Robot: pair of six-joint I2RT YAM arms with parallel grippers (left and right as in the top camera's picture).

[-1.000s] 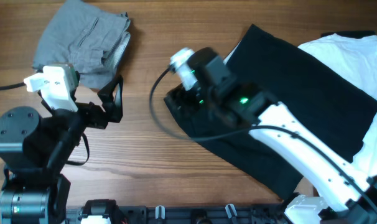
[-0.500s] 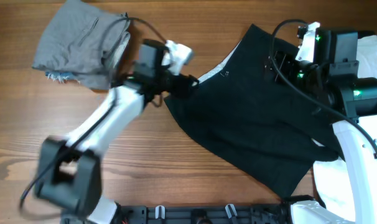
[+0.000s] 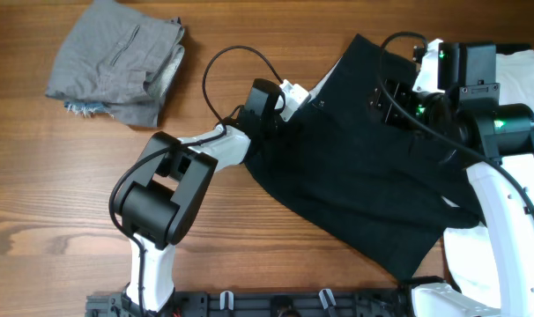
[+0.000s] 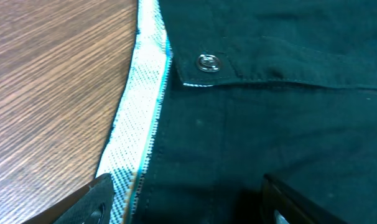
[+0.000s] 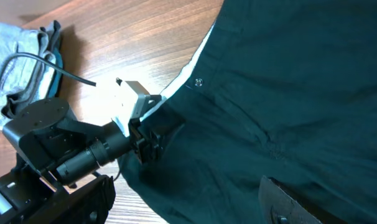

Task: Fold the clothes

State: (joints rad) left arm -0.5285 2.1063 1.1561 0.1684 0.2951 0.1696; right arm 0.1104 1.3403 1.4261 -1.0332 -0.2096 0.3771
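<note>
The black trousers (image 3: 364,185) lie spread flat across the right half of the wooden table (image 3: 73,194), a long matte slab of cloth running from upper left to lower right. Near the top left corner sits a loosely folded grey garment (image 3: 117,62) with a frayed hem. A white garment (image 3: 522,79) shows at the right edge, touching the trousers.

My left wrist camera gives me what the overhead cannot: a small round metal stud (image 4: 207,62) on the waistband, and a strip of white woven lining (image 4: 139,124) along the cloth's edge where it meets the wood grain. The left gripper (image 4: 187,194) hangs over that edge with its fingers spread wide, gripping nothing (the cloth simply lies beneath them).

The right wrist camera looks down the trousers at the left arm (image 5: 83,155). The right gripper (image 5: 185,193) hovers over the black cloth, its fingers also wide apart and empty.
</note>
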